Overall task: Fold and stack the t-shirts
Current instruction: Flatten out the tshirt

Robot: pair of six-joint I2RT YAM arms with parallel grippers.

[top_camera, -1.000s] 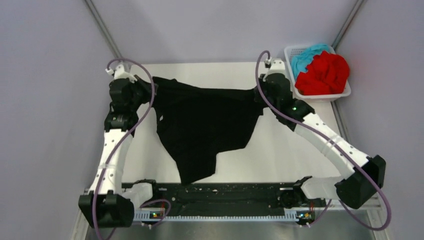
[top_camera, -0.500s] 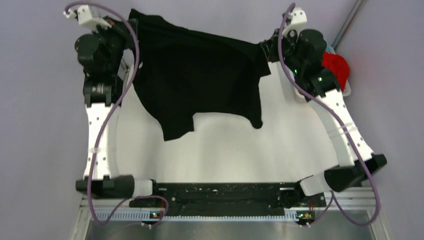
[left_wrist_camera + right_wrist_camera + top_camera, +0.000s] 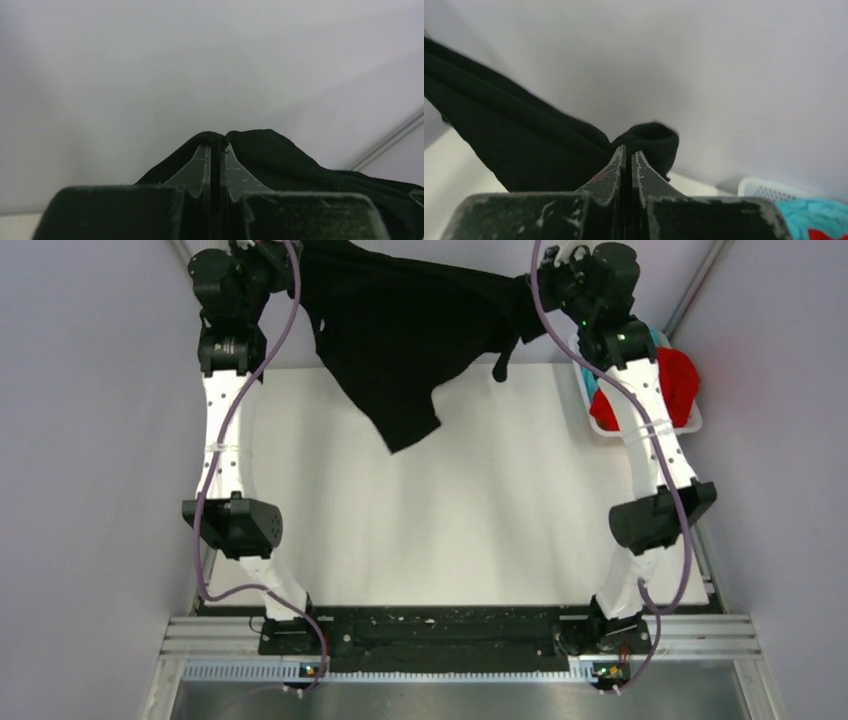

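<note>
The black t-shirt [image 3: 400,325] hangs in the air at the far end of the table, stretched between my two raised arms. My left gripper [image 3: 290,258] is shut on its left corner. In the left wrist view the cloth [image 3: 260,150] bulges round the closed left gripper [image 3: 216,147]. My right gripper [image 3: 530,285] is shut on the shirt's right edge; black fabric [image 3: 524,145] wraps the right gripper [image 3: 628,150] in the right wrist view. A loose point of the shirt dangles toward the table centre. The red t-shirt [image 3: 685,375] and teal-blue t-shirt [image 3: 814,217] lie in the basket.
The white mesh basket [image 3: 690,425] stands at the table's far right corner, partly hidden behind my right arm. The white table top [image 3: 450,530] stretches below the hanging shirt. Grey walls close in on both sides and at the back.
Both arms have risen and reached farther back, lifting the black t-shirt off the table until it hangs free. Both grips stayed shut.
</note>
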